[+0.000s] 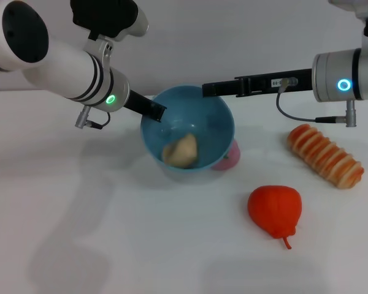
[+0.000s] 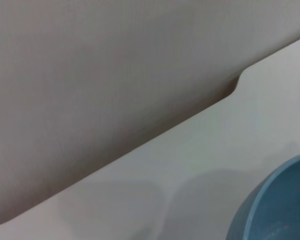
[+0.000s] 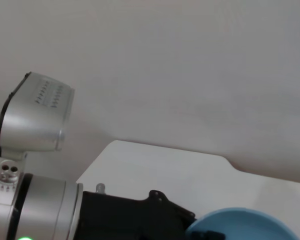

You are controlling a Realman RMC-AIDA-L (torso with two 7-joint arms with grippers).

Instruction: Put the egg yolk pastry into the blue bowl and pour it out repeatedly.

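White tabletop [image 1: 110, 245] against a plain pale wall; both arms reach in toward the centre.

Blue bowl [image 1: 187, 131] is tilted, its opening turned toward the head camera, held at the rim by the left gripper. Left gripper [image 1: 154, 112] has its dark fingers closed on the rim at the bowl's left edge. Right gripper [image 1: 211, 90] touches the rim on the far right side; I cannot tell whether its fingers are apart or clamped there.

Egg yolk pastry [image 1: 181, 150] lies inside the bowl, against the lower wall, below and between the two grippers, nearer the left one.

Pink ball [image 1: 228, 156] sits just behind the bowl's lower right edge, mostly hidden by it, below the right gripper.

Red fruit-shaped toy [image 1: 275, 209] with a short stem lies well below the right gripper, apart from the bowl. Striped bread roll [image 1: 324, 155] lies beneath the right forearm, farther out.

Left wrist view shows only a slice of the bowl [image 2: 275, 205] and bare tabletop [image 2: 190, 165]. Right wrist view shows the bowl rim [image 3: 250, 222] beside the left arm's dark gripper body [image 3: 135, 217].
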